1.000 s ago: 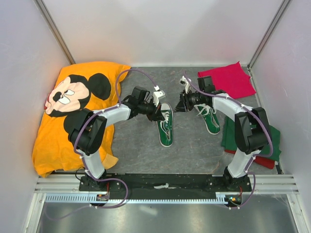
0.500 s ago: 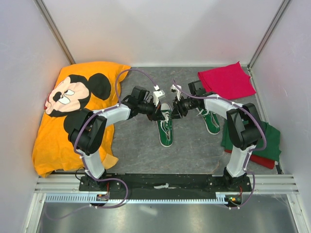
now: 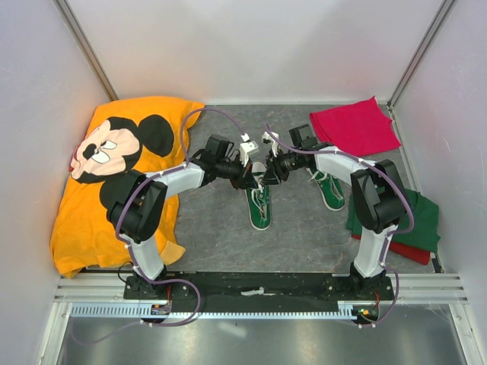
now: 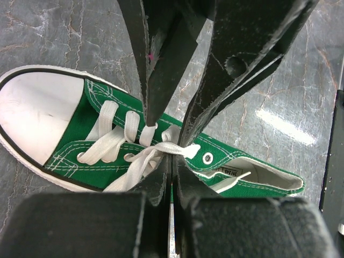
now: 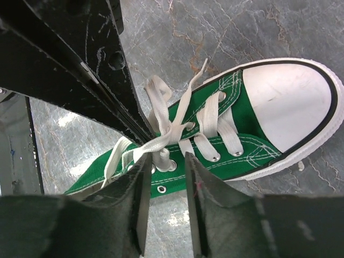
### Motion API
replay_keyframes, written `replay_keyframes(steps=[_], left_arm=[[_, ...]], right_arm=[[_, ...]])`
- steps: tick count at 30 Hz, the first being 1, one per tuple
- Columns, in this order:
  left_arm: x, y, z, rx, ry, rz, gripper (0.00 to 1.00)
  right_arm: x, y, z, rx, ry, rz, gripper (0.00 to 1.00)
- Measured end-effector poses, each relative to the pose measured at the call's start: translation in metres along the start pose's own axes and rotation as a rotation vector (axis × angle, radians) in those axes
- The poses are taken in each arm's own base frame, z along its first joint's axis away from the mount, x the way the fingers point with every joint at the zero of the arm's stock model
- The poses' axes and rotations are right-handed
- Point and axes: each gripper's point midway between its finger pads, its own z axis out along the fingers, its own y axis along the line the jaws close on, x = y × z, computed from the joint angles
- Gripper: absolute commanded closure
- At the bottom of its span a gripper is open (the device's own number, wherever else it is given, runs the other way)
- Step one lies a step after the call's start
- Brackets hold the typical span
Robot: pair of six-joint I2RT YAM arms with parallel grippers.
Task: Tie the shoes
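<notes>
One green shoe [image 3: 259, 205] lies mid-table with its toe toward the back. The other shoe [image 3: 329, 190] lies to its right. My left gripper [image 3: 253, 176] is shut on the white lace [image 4: 161, 148] above the first shoe's tongue; its jaws [image 4: 172, 158] are pressed together on the lace. My right gripper [image 3: 268, 173] is open right beside it. In the right wrist view its jaws [image 5: 165, 159] straddle a lace strand [image 5: 161, 141] over the eyelets of that shoe [image 5: 252, 153]. The lace ends lie loose.
An orange Mickey Mouse shirt [image 3: 114, 175] covers the left side. A red cloth [image 3: 354, 125] lies at the back right. A folded green cloth [image 3: 422, 220] lies at the right edge. Walls close in on three sides.
My right gripper has moved left, from near the right shoe to the middle shoe, and now meets the left gripper over the laces. The left arm has held still.
</notes>
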Motion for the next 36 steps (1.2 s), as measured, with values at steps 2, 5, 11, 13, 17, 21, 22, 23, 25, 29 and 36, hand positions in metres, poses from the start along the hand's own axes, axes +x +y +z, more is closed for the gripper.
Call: replay_keyframes(steps=[2, 5, 11, 13, 17, 21, 22, 23, 25, 29, 36], left_arm=[[0.000, 0.000, 0.000, 0.004, 0.000, 0.000, 0.97], [0.000, -0.002, 0.000, 0.012, -0.003, 0.002, 0.96], [-0.001, -0.002, 0.000, 0.015, -0.004, 0.009, 0.94], [0.000, -0.002, 0.000, 0.014, -0.003, 0.009, 0.94], [0.004, -0.001, 0.000, 0.014, 0.000, 0.011, 0.89], [0.004, 0.000, 0.000, 0.013, -0.003, 0.016, 0.74], [0.004, 0.000, 0.000, 0.012, -0.002, 0.016, 0.69], [0.005, 0.000, -0.001, 0.011, -0.001, 0.014, 0.67], [0.006, 0.000, -0.001, 0.010, 0.001, 0.013, 0.63], [0.008, 0.000, -0.006, 0.003, 0.006, 0.013, 0.61], [0.000, -0.010, -0.038, -0.017, -0.003, 0.108, 0.57]], right_arm=[[0.000, 0.001, 0.001, -0.002, -0.001, -0.001, 0.80], [-0.001, 0.002, 0.001, -0.009, -0.004, -0.003, 1.00], [-0.002, 0.003, 0.001, -0.015, -0.007, 0.001, 1.00], [-0.002, 0.003, 0.000, -0.013, -0.008, 0.000, 1.00], [-0.002, 0.006, -0.004, -0.001, -0.014, 0.004, 1.00], [-0.004, 0.010, -0.008, 0.006, -0.025, 0.000, 1.00], [-0.005, 0.010, -0.010, 0.010, -0.028, -0.001, 1.00], [-0.005, 0.010, -0.011, 0.013, -0.030, -0.001, 1.00], [-0.006, 0.010, -0.013, 0.019, -0.035, -0.003, 1.00], [-0.005, 0.010, -0.015, 0.030, -0.036, -0.005, 1.00], [-0.002, 0.010, -0.016, 0.042, -0.031, -0.001, 1.00]])
